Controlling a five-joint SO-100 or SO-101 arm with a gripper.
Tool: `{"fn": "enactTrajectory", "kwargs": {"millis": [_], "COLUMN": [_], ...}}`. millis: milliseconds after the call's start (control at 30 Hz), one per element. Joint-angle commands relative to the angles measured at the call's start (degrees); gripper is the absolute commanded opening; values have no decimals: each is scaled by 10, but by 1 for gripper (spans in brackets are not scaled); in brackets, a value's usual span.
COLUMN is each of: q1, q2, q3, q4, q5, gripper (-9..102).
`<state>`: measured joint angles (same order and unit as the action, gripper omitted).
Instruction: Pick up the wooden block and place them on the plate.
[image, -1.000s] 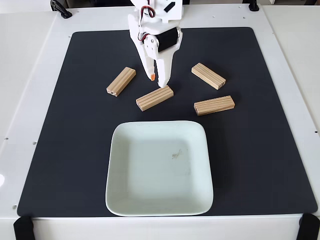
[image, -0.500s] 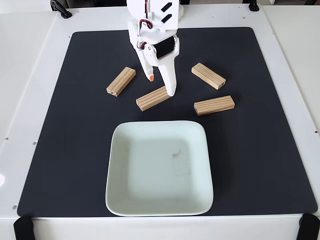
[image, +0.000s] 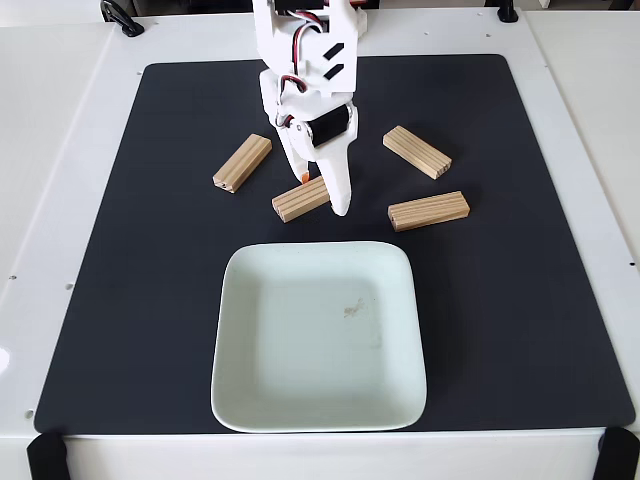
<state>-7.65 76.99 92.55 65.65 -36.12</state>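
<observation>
A black mat (image: 520, 300) covers the white counter (image: 60, 150). The plate (image: 319, 338) sits near the mat's front edge. The white claw (image: 322, 196) stands parted astride the middle wooden block (image: 298, 200), behind the plate.

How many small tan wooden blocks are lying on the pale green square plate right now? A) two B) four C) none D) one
C: the pale green square plate holds nothing, and all four small tan wooden blocks lie on the black mat beyond it.
</observation>
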Motion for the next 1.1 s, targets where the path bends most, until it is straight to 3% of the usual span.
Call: {"fn": "enactTrajectory", "kwargs": {"millis": [0,933,1067], "q1": [-3,1,1], "q2": [3,-33,-33], "q3": [-9,-6,-1], "q4": [-5,-31,-31], "q5": [4,11,12], "gripper": [29,28,14]}}
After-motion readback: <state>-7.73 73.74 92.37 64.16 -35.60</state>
